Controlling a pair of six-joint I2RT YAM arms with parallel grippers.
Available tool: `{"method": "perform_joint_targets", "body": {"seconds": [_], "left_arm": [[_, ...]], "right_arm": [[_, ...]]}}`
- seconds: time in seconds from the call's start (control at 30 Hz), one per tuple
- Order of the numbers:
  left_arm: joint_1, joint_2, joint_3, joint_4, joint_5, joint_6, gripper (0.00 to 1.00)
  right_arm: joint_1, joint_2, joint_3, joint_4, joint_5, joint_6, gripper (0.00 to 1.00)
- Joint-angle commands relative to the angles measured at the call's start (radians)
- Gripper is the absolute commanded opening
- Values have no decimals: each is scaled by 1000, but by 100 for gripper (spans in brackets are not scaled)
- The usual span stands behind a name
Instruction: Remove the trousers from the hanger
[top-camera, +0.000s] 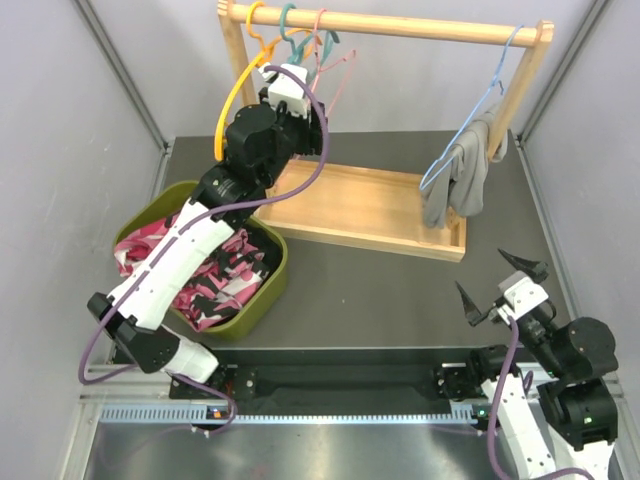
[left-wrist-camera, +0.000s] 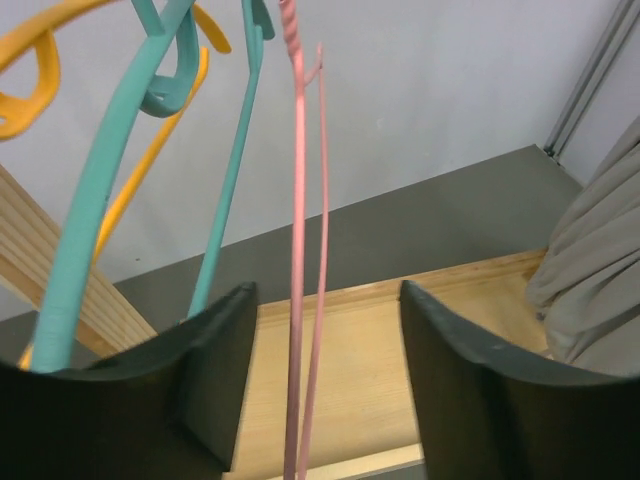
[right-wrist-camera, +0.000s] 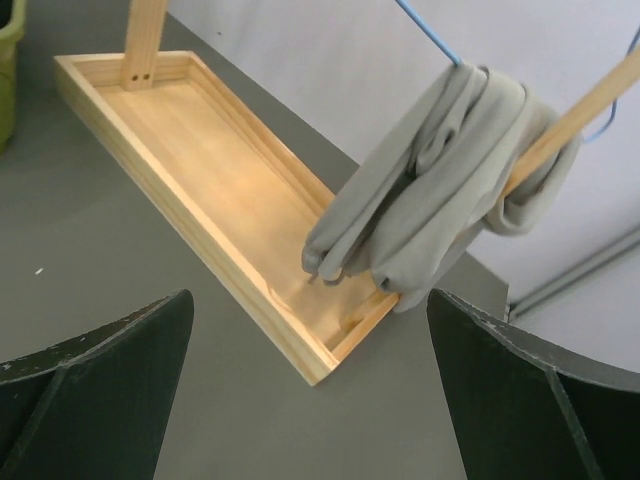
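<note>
Two arms in frame, working at a wooden rack (top-camera: 390, 25) that stands in a shallow wooden tray (top-camera: 370, 205). Four hangers on the rail: orange hanger (top-camera: 240, 85), teal hanger (top-camera: 290, 30) and pink hanger (top-camera: 335, 55) bunched at the left end, blue hanger (top-camera: 480, 110) alone at the right end. Grey trousers (top-camera: 462, 175) are draped over the blue hanger, folded in several layers, lower ends hanging at the right end of the tray close by the right post. Left arm is raised to the bare hangers at the left end. The left gripper (left-wrist-camera: 328, 300) has its jaws partly apart, with the pink hanger's two thin wires running down between the fingers (left-wrist-camera: 215, 380); neither wire touches a pad in the wrist view, so nothing is gripped. Teal and orange hangers pass outside the left finger. Right gripper (top-camera: 497, 283) is raised near its base at the near right of the table (top-camera: 400, 290), jaws spread wide and holding nothing, well apart from the trousers and pointed toward them. A green basket (top-camera: 275, 275) at the near left of the table holds a heap of pink, black and white clothes (top-camera: 205, 275); the left arm's forearm crosses above it.
</note>
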Motion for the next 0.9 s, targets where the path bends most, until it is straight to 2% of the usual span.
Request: {"method": "perform_joint_targets", "body": {"seconds": [0.0,0.07,0.13,0.17,0.33,0.5,0.6,0.63,0.83,0.87], "left_arm": [[4,-75,4,0,42,-42,68],[4,-98,6,-22,58,-57,80],[4,-135,3,-48,71,-63,84],[5,-145,1,-57,91,-69,90],[5,-227,-45,-89,150,-106,93],[5,-279,-85,-112,233,-146,95],[5,-297,-97,-117,279,-173,95],[4,-300,-97,-117,348,-181,95],[-6,-262,-90,-67,474,-241,96],[-10,-253,-85,-59,485,-246,96]], "right_arm": [[-31,-13,-32,96,74,113,100],[-42,-8,-52,107,95,147,100],[-48,-1,-73,129,122,170,100],[-53,5,-81,136,129,188,100],[-79,108,-153,218,177,262,100],[-104,243,-213,313,131,328,100],[-133,271,-267,386,71,339,100],[-146,274,-287,406,32,319,100],[-165,280,-294,429,-9,290,100],[-198,278,-294,431,-9,290,100]]}}
